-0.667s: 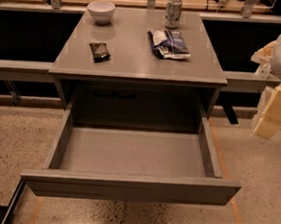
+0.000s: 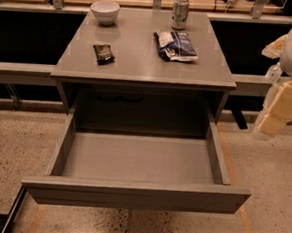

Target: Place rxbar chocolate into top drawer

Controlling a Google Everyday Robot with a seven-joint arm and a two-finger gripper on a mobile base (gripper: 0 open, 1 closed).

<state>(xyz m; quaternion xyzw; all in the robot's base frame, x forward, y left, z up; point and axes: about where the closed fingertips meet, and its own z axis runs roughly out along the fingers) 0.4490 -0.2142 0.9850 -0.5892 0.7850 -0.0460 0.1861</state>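
Observation:
The rxbar chocolate (image 2: pixel 104 53), a small dark wrapper, lies flat on the left part of the grey table top (image 2: pixel 139 63). The top drawer (image 2: pixel 135 193) is pulled fully out below the table, and its smooth grey bottom holds nothing. My gripper (image 2: pixel 270 124) hangs at the right edge of the view, to the right of the table and drawer and level with the table's side. It is far from the bar and touches nothing.
A white bowl (image 2: pixel 104 11) stands at the table's back left. A drink can (image 2: pixel 180 12) stands at the back centre-right. A crinkled blue-and-white bag (image 2: pixel 175 45) lies in front of the can. Speckled floor surrounds the drawer.
The view has not shifted. My gripper at the right edge has barely moved. The objects on the table are where they were.

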